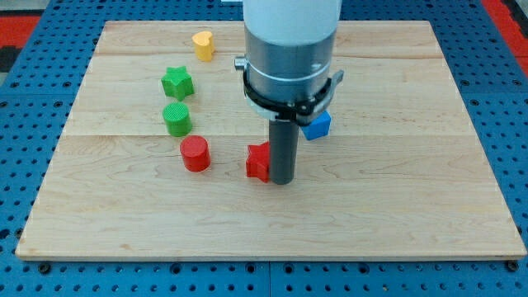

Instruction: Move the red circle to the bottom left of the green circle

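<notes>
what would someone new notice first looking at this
The big grey arm fills the view's top centre, its dark rod coming down so my tip sits right beside a red block. To the view's left, the red circle stands just below the green circle.

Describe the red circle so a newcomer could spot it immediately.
On the wooden board, look at the column of blocks on the view's left. The red circle sits lowest, just below-right of the green circle. Unlike the angular red block touching my tip, it's a round cylinder.
</notes>
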